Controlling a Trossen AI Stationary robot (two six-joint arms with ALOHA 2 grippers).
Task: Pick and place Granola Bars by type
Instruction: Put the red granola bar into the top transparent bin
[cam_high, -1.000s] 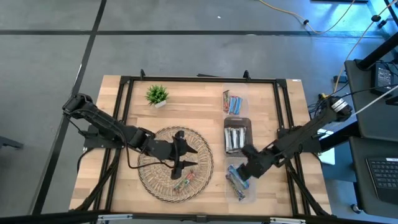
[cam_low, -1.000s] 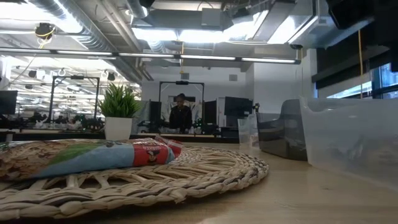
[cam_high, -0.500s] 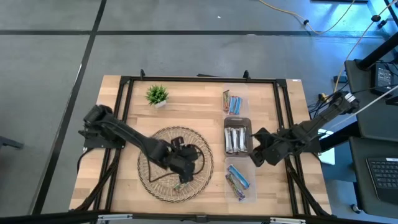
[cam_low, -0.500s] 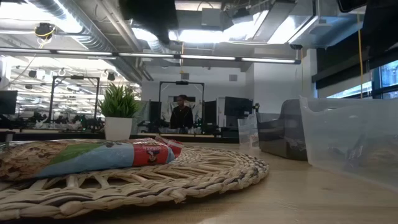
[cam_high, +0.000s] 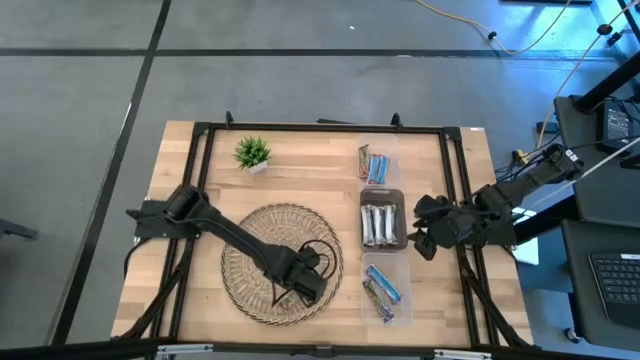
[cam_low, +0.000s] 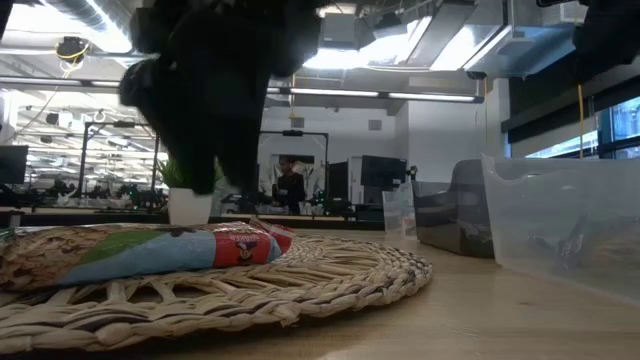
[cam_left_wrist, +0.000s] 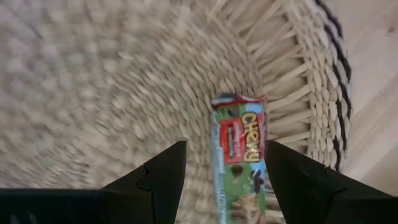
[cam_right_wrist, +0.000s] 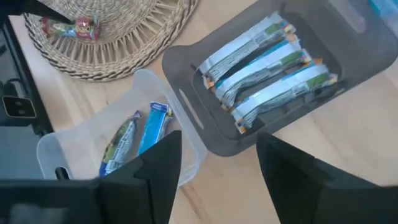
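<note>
One green-and-red granola bar (cam_left_wrist: 239, 155) lies flat on the round woven mat (cam_high: 248, 250); the low view shows the bar (cam_low: 140, 252) from the side. My left gripper (cam_left_wrist: 224, 180) hangs open just above it and points down, one finger on each side of the bar's near part, touching nothing. In the high view my left gripper (cam_high: 298, 287) covers the bar. My right gripper (cam_high: 423, 237) is open with nothing in it, in the air beside the right side of the grey tray (cam_high: 366, 213). That tray holds silver-white bars (cam_right_wrist: 264, 62).
Three containers stand in a row right of the mat: a clear one (cam_high: 391, 156) at the far end with mixed bars, the grey tray in the middle, and a clear one (cam_right_wrist: 56, 149) nearest with one blue bar and one multicoloured bar. A small potted plant (cam_high: 253, 153) stands far left.
My left gripper has come down over the mat toward the table's near edge, rolling and tipping from slanted to pointing down over the bar. My right gripper has drawn back from the near clear container toward the far and right edges, rising. The bar has not moved.
</note>
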